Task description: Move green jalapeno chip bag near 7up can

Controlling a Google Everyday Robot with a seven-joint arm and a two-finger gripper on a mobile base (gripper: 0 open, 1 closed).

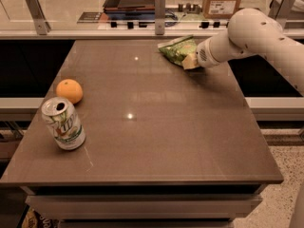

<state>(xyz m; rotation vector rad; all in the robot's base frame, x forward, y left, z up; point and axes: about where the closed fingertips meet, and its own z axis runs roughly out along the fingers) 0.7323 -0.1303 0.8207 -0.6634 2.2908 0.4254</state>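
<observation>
While the gripper [191, 62] sat against the right end of the bag [176, 50], we judged the task to be at its grasping step, with no carrying done yet. The bag lay near the far edge of the desk [156, 127], right of the middle. The can [63, 123] stood upright at the near left, well apart from it. An orange [69, 90] rested just behind the can. The gripper touched or overlapped the bag, but we could not tell whether it was closed on the foil or only set against it.

We thought the next move called first for a sure hold on the crinkly foil, which might slip or crumple. Then it called for a lift and a long diagonal carry toward the near left. The bag would need setting down beside the can, without knocking it over and without nudging the orange.
</observation>
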